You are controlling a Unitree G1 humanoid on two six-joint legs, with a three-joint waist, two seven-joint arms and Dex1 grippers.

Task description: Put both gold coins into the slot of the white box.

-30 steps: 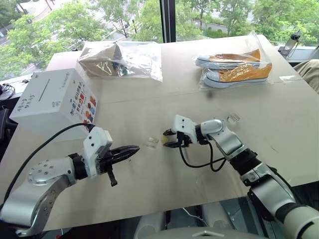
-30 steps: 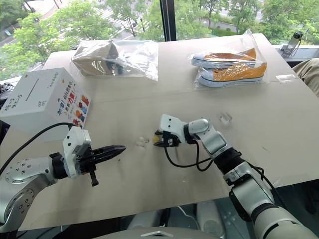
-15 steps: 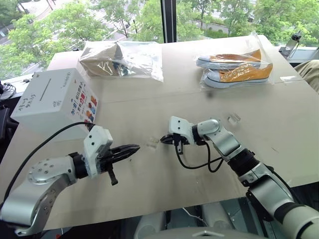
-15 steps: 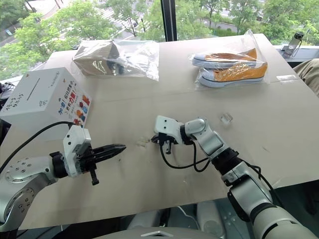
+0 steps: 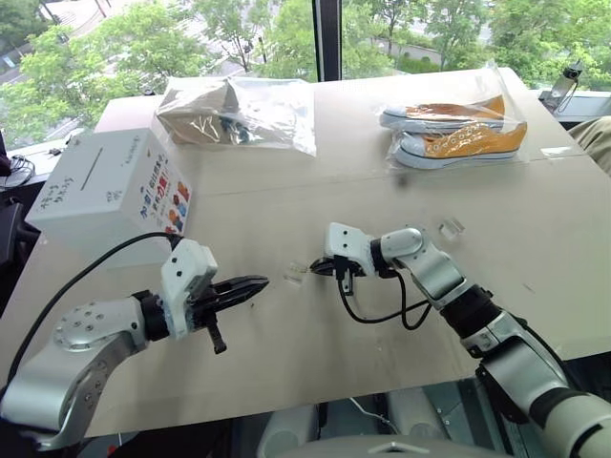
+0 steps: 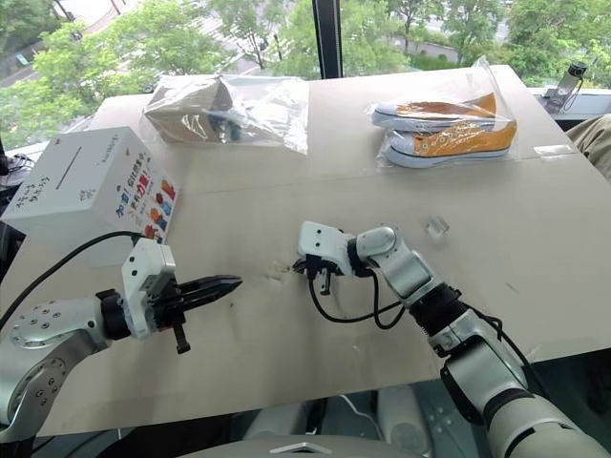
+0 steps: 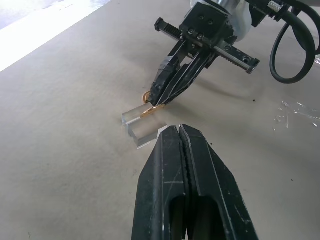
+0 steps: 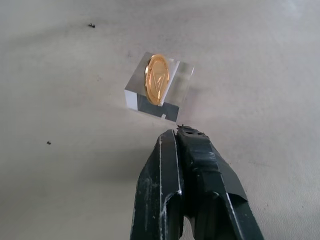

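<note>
Right gripper [image 7: 159,100], frame centre: jaws now fully closed, where a second ago they stood apart; tips at a gold coin [image 8: 157,79] seated in a clear case [image 8: 159,95], grip unconfirmed. Left gripper [image 7: 178,131] closed, empty. White box [image 5: 110,191] upper left, slot [image 5: 88,171] on top. Second coin also at the right gripper's tips.

Two gold coins [image 8: 157,79], two clear cases [image 5: 294,274], two bags [image 5: 239,113], one white box [image 5: 110,196].

Both grippers shut, arms low in frame

Left gripper [image 5: 256,284] lower left, fingers pressed together, pointing right; right gripper [image 5: 315,269] centre, pointing left, jaws closed.
</note>
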